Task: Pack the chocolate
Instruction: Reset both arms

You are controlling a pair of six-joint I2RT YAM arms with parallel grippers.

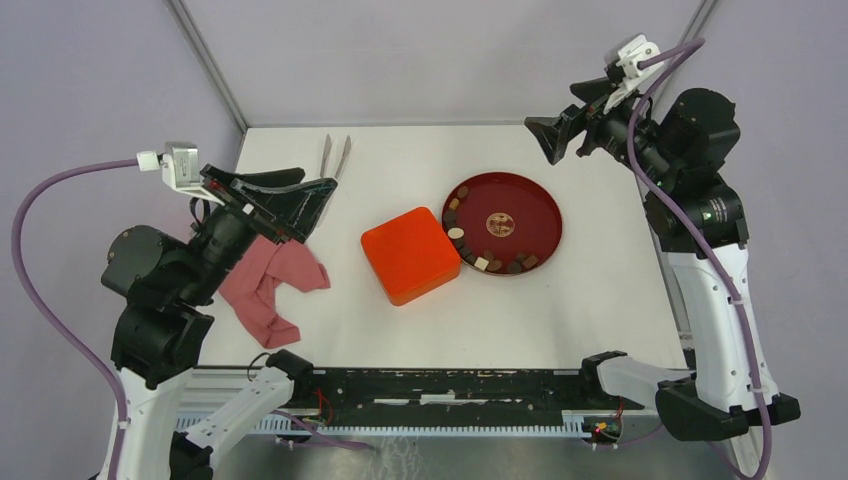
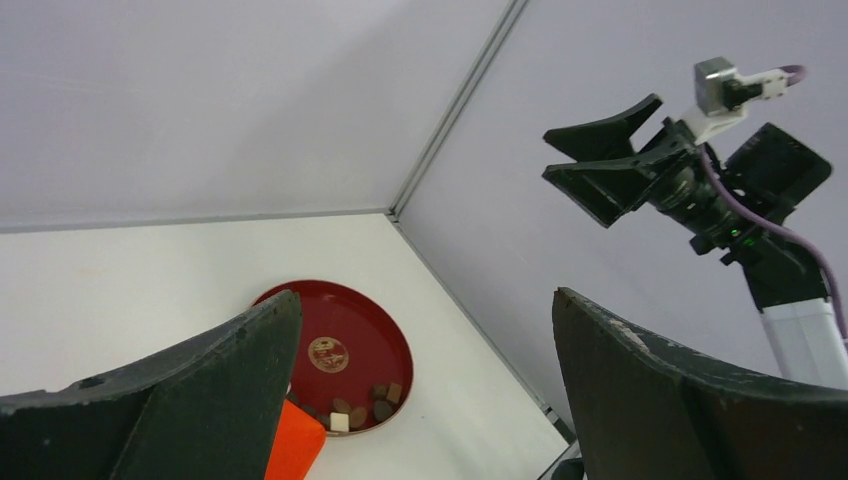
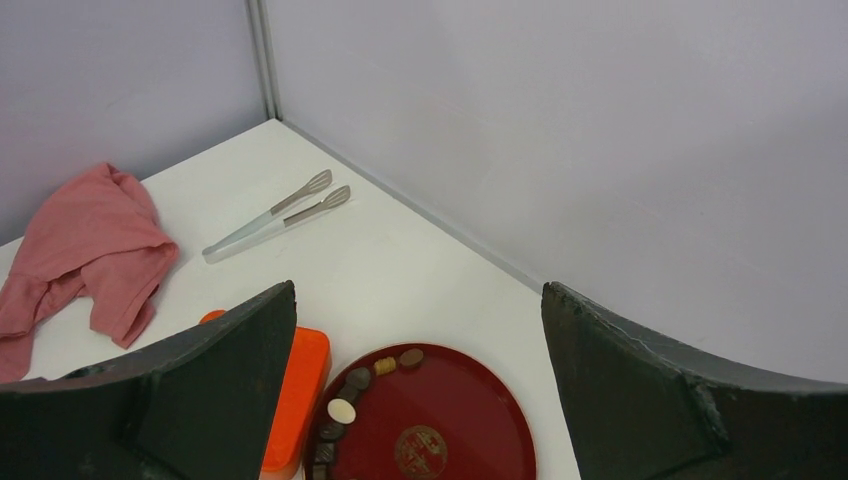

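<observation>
Several small pieces of chocolate point(image 1: 480, 262), dark brown, mid brown and cream-white, lie along the left and near rim of a round dark-red plate point(image 1: 530, 200) right of the table's middle. They also show in the left wrist view point(image 2: 355, 410) and the right wrist view point(image 3: 342, 410). An orange square box point(image 1: 410, 255) with its lid on touches the plate's left side. My left gripper point(image 1: 318, 208) hovers open over the table's left, empty, well away from the plate. My right gripper point(image 1: 565, 115) hangs open and empty above the far right corner, pointing level, leftward over the table.
A crumpled pink cloth point(image 1: 275, 285) lies under the left arm. Grey tongs point(image 1: 335, 155) rest near the far edge, left of centre. Lilac walls close in the back and both sides, with a metal corner post point(image 1: 205, 60) at the far left.
</observation>
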